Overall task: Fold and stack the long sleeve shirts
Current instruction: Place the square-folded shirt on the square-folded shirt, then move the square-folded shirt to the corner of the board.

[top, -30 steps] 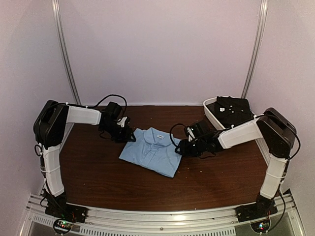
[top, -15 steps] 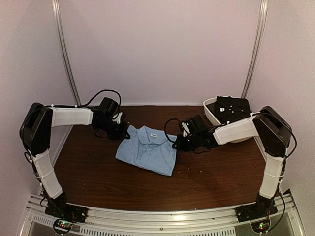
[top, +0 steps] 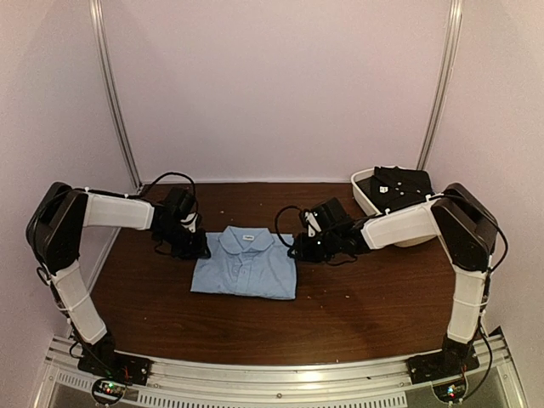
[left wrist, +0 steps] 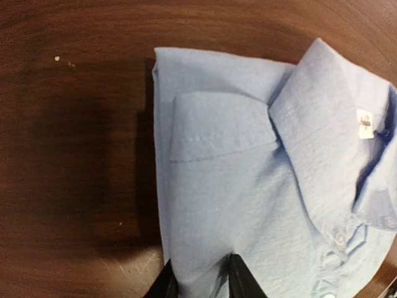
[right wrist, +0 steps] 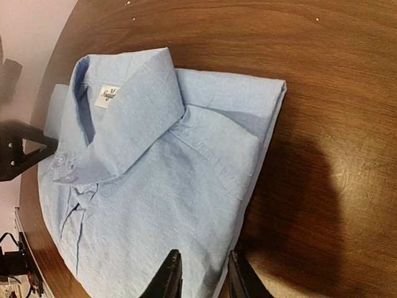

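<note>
Lying folded on the table (top: 365, 297), the light blue shirt (top: 245, 265) is flanked at opposite edges by the left gripper (left wrist: 201, 282) and right gripper (right wrist: 201, 276). Soft and limp, it is judged best held at both folded edges.

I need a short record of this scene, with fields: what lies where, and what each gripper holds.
shirt: light blue, folded, flat on the table, collar toward the far side
left gripper: part open at the shirt's left edge, near the shoulder
right gripper: part open at the shirt's right edge, near the shoulder
tub: white, far right corner, apart from the shirt
in the tub: dark cloth
table: brown wood
folded shirts on the table: one
</note>
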Available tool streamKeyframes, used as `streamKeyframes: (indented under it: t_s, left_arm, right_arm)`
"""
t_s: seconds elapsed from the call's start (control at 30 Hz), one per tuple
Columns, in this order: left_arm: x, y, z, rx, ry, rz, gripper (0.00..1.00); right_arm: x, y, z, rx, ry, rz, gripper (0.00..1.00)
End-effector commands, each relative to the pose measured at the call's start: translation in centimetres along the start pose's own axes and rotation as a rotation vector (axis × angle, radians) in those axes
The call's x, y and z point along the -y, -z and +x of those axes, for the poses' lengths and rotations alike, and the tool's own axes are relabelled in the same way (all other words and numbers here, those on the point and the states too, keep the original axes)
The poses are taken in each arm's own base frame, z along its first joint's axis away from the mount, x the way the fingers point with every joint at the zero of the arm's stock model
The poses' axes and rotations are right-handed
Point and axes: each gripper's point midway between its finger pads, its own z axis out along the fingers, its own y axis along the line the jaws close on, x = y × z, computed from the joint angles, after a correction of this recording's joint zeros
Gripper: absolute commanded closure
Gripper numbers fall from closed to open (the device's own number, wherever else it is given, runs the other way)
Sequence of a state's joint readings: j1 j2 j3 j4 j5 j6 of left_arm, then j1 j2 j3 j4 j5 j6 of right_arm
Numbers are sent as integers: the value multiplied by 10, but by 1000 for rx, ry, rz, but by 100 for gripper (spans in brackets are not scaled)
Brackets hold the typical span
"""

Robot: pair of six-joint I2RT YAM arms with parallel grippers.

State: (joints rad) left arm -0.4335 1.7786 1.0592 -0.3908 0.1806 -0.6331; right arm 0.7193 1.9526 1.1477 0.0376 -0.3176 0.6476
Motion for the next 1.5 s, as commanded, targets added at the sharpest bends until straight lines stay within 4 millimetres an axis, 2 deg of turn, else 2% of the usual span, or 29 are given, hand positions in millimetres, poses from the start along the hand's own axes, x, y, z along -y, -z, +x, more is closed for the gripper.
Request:
streamKeyframes:
  t_s: [0.0,0.13,0.3,0.67,1.0,1.13,1.33,1.47]
  left_arm:
    - [-5,-1,-17,48,-18,-44,66]
    - [-27,7,-27,73,-4,-153,62]
    - [-46,17,-36,93,30,-172,62]
    - [-31,35,-53,133,3,-132,61]
    - [-14,26,-31,72,-1,10,53]
    - [-15,19,-20,39,1,30,52]
    - [-11,5,-2,-18,-2,77,52]
    - [-8,0,9,-46,-2,95,57]
  right_arm:
    - [-6,7,-9,24,34,16,71]
    - [4,16,-7,27,51,71,69]
    - [8,19,-4,25,60,88,69]
    - [3,28,-12,45,75,91,69]
    - [-1,34,-14,48,80,84,69]
    - [-1,34,-12,44,80,80,68]
    - [-2,36,-13,49,80,75,66]
    - [-2,36,-13,49,83,74,66]
